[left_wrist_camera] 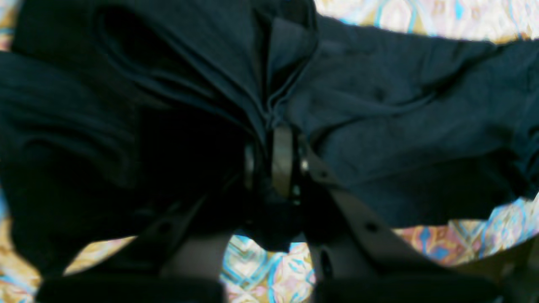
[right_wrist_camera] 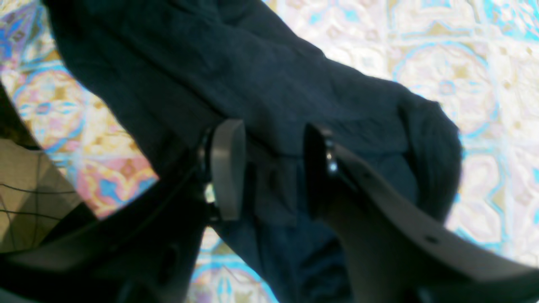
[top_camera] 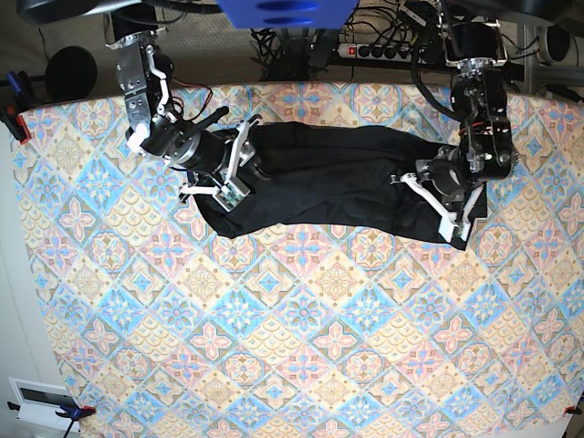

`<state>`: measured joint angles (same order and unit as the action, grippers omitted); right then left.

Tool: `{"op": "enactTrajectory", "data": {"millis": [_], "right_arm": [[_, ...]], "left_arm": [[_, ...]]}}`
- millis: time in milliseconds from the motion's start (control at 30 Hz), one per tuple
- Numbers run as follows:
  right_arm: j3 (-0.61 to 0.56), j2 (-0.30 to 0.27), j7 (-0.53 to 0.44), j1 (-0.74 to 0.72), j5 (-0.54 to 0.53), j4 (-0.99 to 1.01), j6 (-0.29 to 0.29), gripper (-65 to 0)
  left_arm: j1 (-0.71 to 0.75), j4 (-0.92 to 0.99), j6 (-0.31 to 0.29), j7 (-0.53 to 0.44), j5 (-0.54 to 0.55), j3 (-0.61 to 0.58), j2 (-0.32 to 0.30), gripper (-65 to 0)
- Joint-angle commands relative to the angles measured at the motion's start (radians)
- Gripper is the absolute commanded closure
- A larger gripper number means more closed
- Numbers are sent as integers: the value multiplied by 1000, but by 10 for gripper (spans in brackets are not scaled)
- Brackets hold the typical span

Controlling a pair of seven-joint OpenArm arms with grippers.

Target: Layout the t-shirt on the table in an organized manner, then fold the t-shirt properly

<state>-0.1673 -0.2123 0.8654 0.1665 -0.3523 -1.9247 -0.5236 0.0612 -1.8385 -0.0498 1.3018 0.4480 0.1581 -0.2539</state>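
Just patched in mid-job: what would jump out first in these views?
The black t-shirt lies bunched in a long band across the far part of the patterned table. An arm works each end: the left gripper is pinched shut on a fold of it, while the right gripper hovers part open above the fabric.

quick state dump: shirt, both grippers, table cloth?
t-shirt: bunched into a long wrinkled band along the far side of the table, not folded.
left gripper: shut, pinching a gathered fold of the t-shirt.
right gripper: fingers apart, held above one end of the t-shirt, nothing between them.
table: patterned cloth lying flat.
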Motion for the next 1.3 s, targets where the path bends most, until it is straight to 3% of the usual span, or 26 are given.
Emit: {"op": "enactTrajectory", "data": {"millis": [0,167,267,367,433,667,967,1133,1267], "right_arm": [[4,-5,-21,-11,-17,-22,-3,-224],[4,-5,-21,-9,-17,-22,-3,-224],[4,-5,-21,-11,-17,-22,-3,-224],[4,-5,-21,-12,-17,-22,-3,-224],[4,-5,-21,-12,-17,-22,-3,-224],[2,-5,-21,-12,-17,-20,-3,-224],[1,-5,-21,-12,-17,-22,-3,-224],[1,-5,-21,-12,-17,-19,-3,-224],[1,-5,-21,-12,-17,-19,-3,-224]], "left_arm": [[-13,-11,0,-12,10,-4,-11,-44],[-11,-22,-5,-12,35,-9,-12,-176],[-8,-76,-6,-9,142,-9,-48,-266],[2,-111,-6,-14,275,-2,-97,-313],[2,-126,-6,-14,321,-1,-109,-314],[-2,-131,-6,-14,320,2,-107,-309],[-21,-77,-6,-14,317,231,-141,-295],[-71,63,-5,-14,317,219,-124,-297],[-106,164,0,-60,309,142,-104,-296]]}}
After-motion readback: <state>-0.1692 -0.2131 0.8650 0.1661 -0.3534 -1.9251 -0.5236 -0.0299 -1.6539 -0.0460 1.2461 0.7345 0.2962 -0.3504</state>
